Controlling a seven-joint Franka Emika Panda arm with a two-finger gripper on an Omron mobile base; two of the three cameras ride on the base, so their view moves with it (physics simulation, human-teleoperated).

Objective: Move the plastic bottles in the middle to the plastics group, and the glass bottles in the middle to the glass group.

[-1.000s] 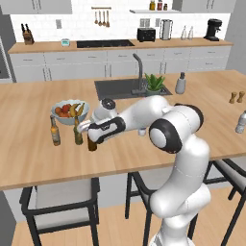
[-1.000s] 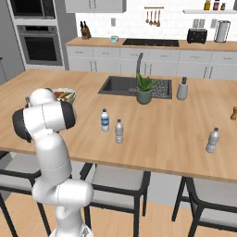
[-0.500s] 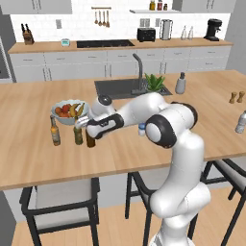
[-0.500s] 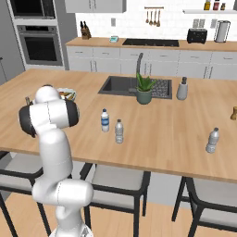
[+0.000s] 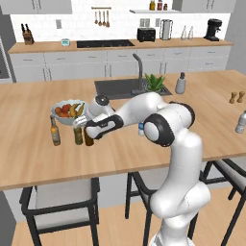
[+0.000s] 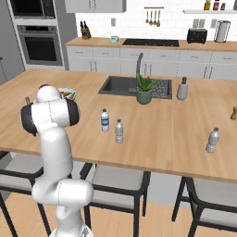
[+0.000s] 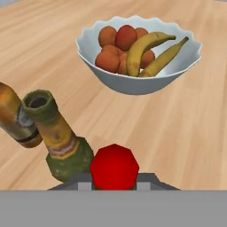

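Note:
The glass bottle (image 5: 89, 139), dark brown with a red cap (image 7: 114, 166), is upright in my gripper (image 5: 89, 127), which is shut on its neck. It is close to the right of the glass group: the dark green bottle (image 5: 78, 136) (image 7: 60, 139) and the amber bottle (image 5: 55, 131) (image 7: 15, 117). I cannot tell whether its base touches the counter. The two plastic bottles stand mid-counter, one with a blue label (image 6: 105, 121) and one plain (image 6: 119, 131). The plastics group's silvery bottle (image 6: 212, 140) (image 5: 240, 122) stands far right.
A white bowl of fruit (image 5: 67, 111) (image 7: 137, 57) sits just behind the glass bottles. The sink (image 5: 129, 88), a potted plant (image 6: 144, 88) and a grey soap dispenser (image 6: 183, 89) lie further back. Salt and pepper shakers (image 5: 236, 97) stand at the right.
My arm has carried the red-capped bottle a little to the left, closer to the green and amber bottles. The plastic bottles have not moved.

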